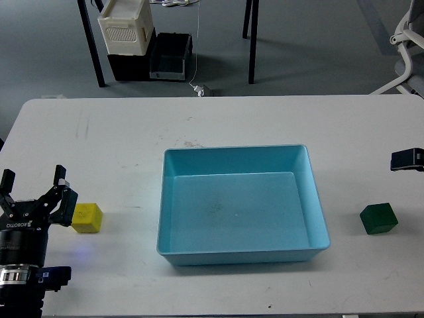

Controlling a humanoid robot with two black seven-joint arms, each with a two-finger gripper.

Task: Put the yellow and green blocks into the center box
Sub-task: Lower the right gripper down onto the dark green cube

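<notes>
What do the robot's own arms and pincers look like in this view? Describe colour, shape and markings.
The left pincer is matte black, with two short forked fingers on a blocky body marked ROBOTIQ in white, above a cylindrical wrist with a silver ring. Only a small black, boxy edge of the right pincer shows.

Evenly and brightly lit from overhead, with soft, diffuse light and no harsh glare on the matte white table top [199, 126]. Only short, faint shadows, tucked close under the shallow light-blue plastic box [242, 204], the small yellow cube [87, 218] just right of the left gripper's [34, 197] fingers [60, 192], and the dark green cube [379, 218]. Sharp focus throughout; slight bowing toward the edges, perhaps. Faint bluish glow on the table below those fingers.
</notes>
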